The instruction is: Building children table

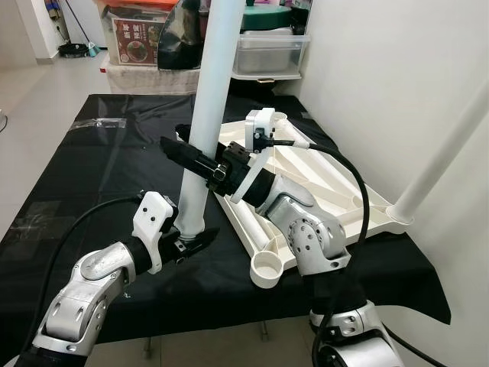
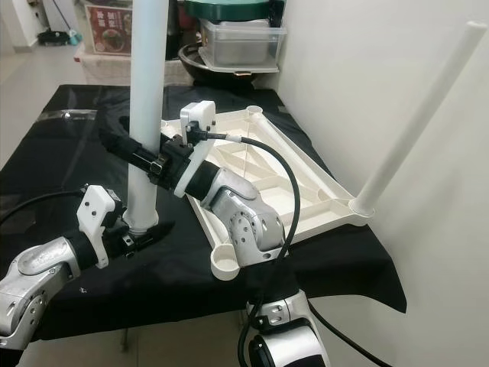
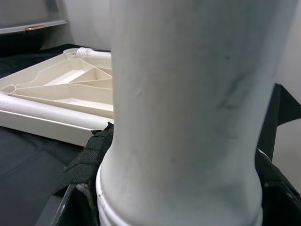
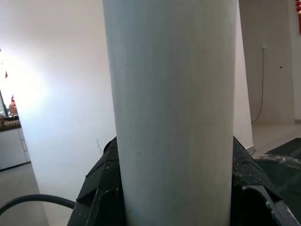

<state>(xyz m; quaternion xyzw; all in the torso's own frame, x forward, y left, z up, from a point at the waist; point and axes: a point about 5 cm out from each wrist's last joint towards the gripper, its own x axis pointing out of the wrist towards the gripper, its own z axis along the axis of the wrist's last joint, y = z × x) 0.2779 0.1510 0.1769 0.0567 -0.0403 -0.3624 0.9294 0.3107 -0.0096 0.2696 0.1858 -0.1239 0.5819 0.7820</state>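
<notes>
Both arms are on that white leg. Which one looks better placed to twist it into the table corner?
Probably the left. The left gripper holds the leg at its base. The right gripper grips higher up, which looks better suited to steadying it upright.

leg (image 1: 208, 122) upright — left of tabletop (image 1: 321, 180)

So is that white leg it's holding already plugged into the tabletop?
No, the leg is held upright above the black cloth beside the tabletop, gripped by both grippers.
</notes>
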